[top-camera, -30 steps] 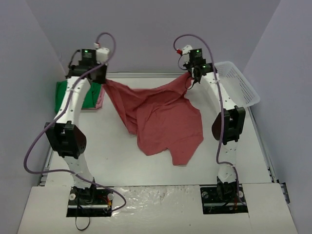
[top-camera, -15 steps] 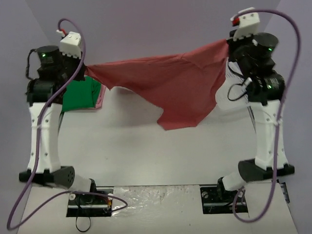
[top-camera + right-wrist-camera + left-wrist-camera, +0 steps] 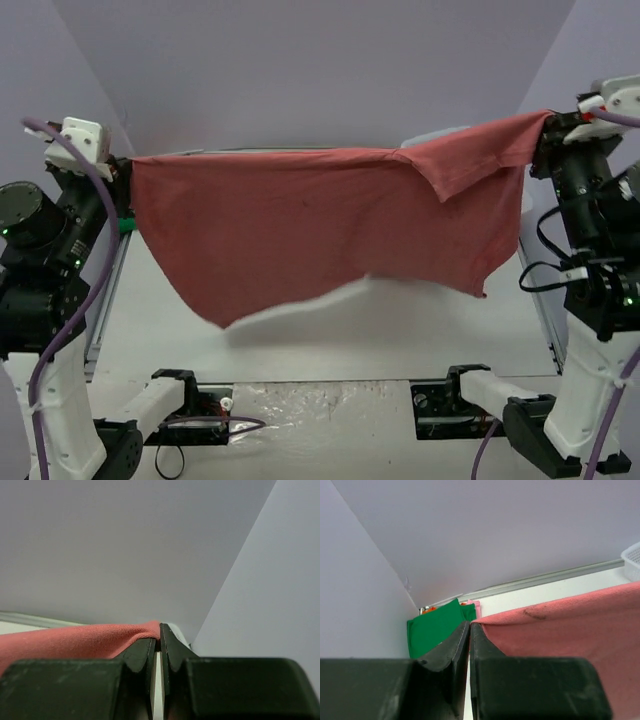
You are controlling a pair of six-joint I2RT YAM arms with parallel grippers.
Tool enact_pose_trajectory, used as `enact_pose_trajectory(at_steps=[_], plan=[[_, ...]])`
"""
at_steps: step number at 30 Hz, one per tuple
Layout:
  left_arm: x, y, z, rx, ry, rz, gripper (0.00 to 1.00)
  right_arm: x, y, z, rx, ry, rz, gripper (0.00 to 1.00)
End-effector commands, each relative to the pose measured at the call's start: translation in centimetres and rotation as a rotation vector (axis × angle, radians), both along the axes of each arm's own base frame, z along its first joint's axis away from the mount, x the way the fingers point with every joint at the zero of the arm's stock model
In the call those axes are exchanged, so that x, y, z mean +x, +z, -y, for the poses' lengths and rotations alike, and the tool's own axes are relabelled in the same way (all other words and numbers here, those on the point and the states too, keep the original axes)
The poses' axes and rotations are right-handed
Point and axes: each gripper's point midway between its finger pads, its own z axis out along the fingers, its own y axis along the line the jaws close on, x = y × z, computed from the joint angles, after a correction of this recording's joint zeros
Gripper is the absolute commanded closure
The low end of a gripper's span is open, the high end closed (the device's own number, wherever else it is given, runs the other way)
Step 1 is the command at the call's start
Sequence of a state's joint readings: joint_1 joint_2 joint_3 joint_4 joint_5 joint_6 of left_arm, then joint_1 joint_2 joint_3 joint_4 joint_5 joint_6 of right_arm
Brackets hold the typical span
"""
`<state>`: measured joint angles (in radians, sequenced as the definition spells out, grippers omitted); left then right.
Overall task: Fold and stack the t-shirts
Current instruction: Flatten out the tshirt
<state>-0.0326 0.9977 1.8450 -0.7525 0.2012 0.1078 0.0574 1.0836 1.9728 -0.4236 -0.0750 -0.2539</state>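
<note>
The dusty-red t-shirt (image 3: 320, 225) hangs stretched wide in the air between both arms, its lower edge sagging above the table. My left gripper (image 3: 128, 170) is shut on its left corner; in the left wrist view the red t-shirt (image 3: 570, 645) runs off to the right from the pinched tips of that gripper (image 3: 469, 626). My right gripper (image 3: 543, 125) is shut on the other top corner, and the red cloth (image 3: 75, 640) bunches at the tips of that gripper (image 3: 159, 630). A green t-shirt (image 3: 437, 630) lies at the far left table corner, with a pale pink t-shirt (image 3: 476, 606) edge beside it.
A white mesh basket (image 3: 632, 562) stands at the far right of the table, mostly hidden behind the raised cloth in the top view. Grey walls close in on three sides. The white table (image 3: 350, 330) shows below the hanging shirt.
Both arms have risen and spread apart, lifting the red t-shirt off the table and pulling it from a crumpled drape into a wide, taut sheet.
</note>
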Motion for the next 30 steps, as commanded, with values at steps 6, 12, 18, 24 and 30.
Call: enact_pose_trajectory(at_steps=[6, 12, 18, 24, 30], plan=[[12.1, -6.4, -1.2, 0.062, 0.07, -0.191, 0.98, 15.6, -8.1, 0.8, -0.016, -0.075, -0.249, 1.0], [20.1, -10.2, -1.1, 0.057, 0.07, -0.292, 0.98, 23.8, -12.6, 0.1, -0.014, -0.065, -0.35, 1.0], [21.3, -3.3, -0.3, -0.003, 0.047, -0.167, 0.98, 23.9, -3.9, -0.1, -0.002, -0.073, -0.141, 1.0], [13.2, 3.8, -0.1, 0.025, 0.015, 0.012, 0.98, 15.1, 2.6, -0.3, 0.009, -0.044, 0.003, 1.0], [6.1, -0.4, 0.3, 0.132, -0.044, -0.054, 0.98, 7.4, -1.3, -1.1, 0.022, 0.031, -0.071, 1.0]])
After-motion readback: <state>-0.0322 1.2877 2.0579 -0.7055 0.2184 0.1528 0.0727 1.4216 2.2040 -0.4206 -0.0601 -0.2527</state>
